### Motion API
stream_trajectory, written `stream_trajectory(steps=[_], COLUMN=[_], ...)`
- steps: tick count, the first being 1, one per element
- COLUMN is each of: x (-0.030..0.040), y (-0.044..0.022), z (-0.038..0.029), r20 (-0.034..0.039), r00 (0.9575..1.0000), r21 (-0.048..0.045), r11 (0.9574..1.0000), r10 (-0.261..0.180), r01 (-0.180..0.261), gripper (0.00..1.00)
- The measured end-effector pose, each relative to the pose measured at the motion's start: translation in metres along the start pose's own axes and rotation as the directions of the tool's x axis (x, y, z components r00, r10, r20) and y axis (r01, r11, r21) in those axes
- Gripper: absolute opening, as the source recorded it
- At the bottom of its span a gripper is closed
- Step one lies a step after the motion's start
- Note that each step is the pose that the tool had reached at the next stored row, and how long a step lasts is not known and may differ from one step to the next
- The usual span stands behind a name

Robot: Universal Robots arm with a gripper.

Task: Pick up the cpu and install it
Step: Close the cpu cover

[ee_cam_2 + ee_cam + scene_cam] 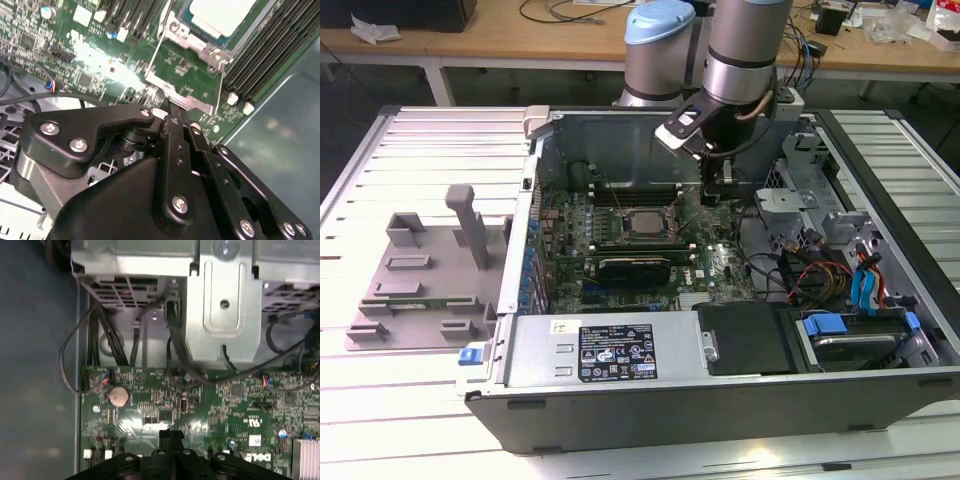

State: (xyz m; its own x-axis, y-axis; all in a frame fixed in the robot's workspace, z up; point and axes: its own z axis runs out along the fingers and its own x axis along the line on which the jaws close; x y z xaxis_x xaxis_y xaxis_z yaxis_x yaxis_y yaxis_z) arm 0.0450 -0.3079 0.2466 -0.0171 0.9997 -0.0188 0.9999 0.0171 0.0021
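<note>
Open computer case (620,360) lying flat on a slatted table (410,400); the arm reaches down into it from the far side.

Gripper (717,190) sits low over the green motherboard (720,265), to the exterior view's right of the socket. Its fingers (171,434) are pressed together in both wrist views, with nothing between them. I cannot tell whether the tips touch the board.

The cpu (638,222) is not in the gripper. It lies flat in the socket frame (665,232) near the middle of the board, silver top up. In the second wrist view the cpu (220,12) shows pale and shiny inside the frame's metal edge (192,42), with thin wire levers alongside and dark memory slots (265,55) just beside it. The fingertips stop near the frame's edge, apart from the chip.

First wrist view: a coin battery (118,396) on the board, black cables (100,330) running up to a grey metal bracket (222,305).

Outside the case, at the exterior view's left, a grey tray (415,275) with upright posts rests on the table.
</note>
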Motion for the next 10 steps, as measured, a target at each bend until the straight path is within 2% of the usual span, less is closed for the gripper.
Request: stream_trajectory(steps=[1,2,6,8,10], x=[0.0001,0.0003,0.0005,0.0008,0.0009], y=[-0.0044,-0.0174,-0.0309,-0.0458,-0.0516], z=[0.0000,-0.0001,-0.0001,0.0000,-0.0001], r20=[0.0000,0.0002,0.0002,-0.0006,-0.0004], r00=[1.0000,1.0000,1.0000,1.0000,1.0000], r21=[-0.0025,-0.0097,-0.0161,-0.0216,-0.0221], r11=[1.0000,1.0000,0.9999,0.9998,0.9998], r10=[0.000,0.000,0.000,0.000,0.000], r01=[0.000,0.000,0.000,0.000,0.000], gripper=[0.11,0.11,0.11,0.11,0.11])
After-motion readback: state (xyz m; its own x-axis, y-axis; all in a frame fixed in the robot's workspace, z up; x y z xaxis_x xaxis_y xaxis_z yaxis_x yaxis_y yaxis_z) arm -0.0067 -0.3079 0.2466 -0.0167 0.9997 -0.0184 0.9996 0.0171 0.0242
